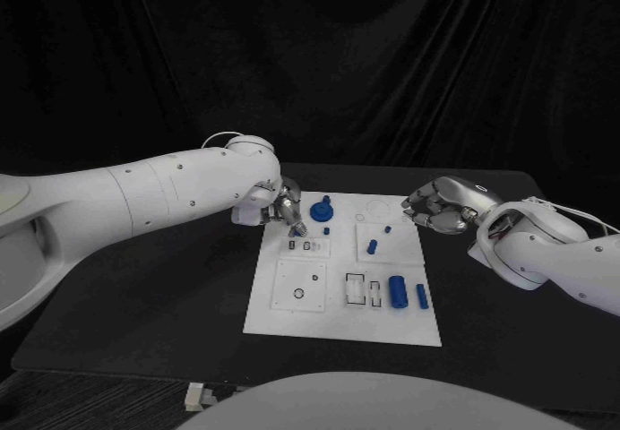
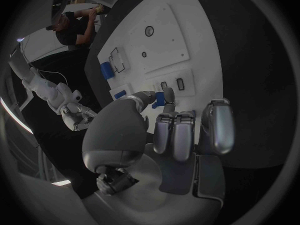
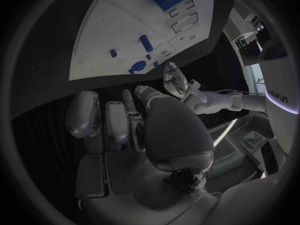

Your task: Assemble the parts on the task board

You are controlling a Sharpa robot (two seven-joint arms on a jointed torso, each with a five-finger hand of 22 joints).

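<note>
Blue part [image 2: 159, 99] pinched in your left hand [image 1: 282, 211] at the task board's [image 1: 339, 318] far-left corner; seat it squarely; right hand [image 1: 439, 205] curled, holding nothing.

1. Left hand [image 1: 282, 208]: fingers overlap the task board [image 1: 339, 318] corner, contact with the small blue part [image 2: 159, 100] at the fingertips can't be judged.
2. Right hand [image 1: 439, 205]: fingers curled, palm contents hidden.
3. Small blue parts [image 1: 374, 245] mid-board: short cylinders.
4. Counter [image 1: 155, 296]: near edge cut off.
</note>
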